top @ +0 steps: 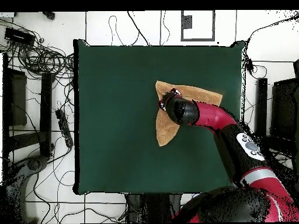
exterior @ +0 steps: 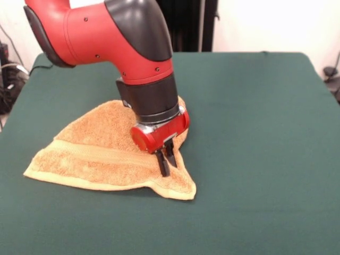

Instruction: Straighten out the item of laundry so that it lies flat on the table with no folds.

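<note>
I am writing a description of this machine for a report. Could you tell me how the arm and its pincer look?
The arm has glossy red shells with rounded black joint sections and small dark screw heads. Its wrist is a black cylinder ending in a silver ring and a red block. The pincer has two thin black fingers. In the overhead view a white plate with dark buttons sits on a lower link.
</note>
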Controlling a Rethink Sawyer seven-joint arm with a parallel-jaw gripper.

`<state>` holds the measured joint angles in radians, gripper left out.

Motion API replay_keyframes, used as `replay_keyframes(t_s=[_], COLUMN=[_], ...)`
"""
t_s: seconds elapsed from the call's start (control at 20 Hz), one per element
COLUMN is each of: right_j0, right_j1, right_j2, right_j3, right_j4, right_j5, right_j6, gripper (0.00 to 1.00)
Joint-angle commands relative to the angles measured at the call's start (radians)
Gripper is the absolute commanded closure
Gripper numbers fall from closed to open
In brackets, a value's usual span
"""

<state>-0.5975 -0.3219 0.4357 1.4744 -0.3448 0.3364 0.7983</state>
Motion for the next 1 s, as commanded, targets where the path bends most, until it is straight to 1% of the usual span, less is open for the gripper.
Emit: replay_keyframes(t_s=[0.05,0.2,0.3,0.4,0.5,0.6,0.7,0.9,1.0], right_j0=[0.081,0.102,0.127,0.144,0.15,0.17,0.178,0.177,0.185], right_j1=[0.079,0.073,0.068,0.066,0.066,0.07,0.072,0.076,0.078], right_j2=[-0.063,-0.081,-0.1,-0.112,-0.118,-0.128,-0.132,-0.128,-0.129], right_j3=[0.213,0.245,0.277,0.294,0.302,0.326,0.342,0.365,0.373], right_j4=[0.057,0.092,0.131,0.164,0.186,0.231,0.262,0.308,0.321], right_j5=[-0.046,-0.1,-0.156,-0.191,-0.208,-0.269,-0.3,-0.35,-0.376], right_j6=[0.356,0.387,0.428,0.44,0.432,0.445,0.449,0.443,0.458], gripper=[1.0,1.0,1.0,1.0,1.0,1.0,1.0,1.0,1.0])
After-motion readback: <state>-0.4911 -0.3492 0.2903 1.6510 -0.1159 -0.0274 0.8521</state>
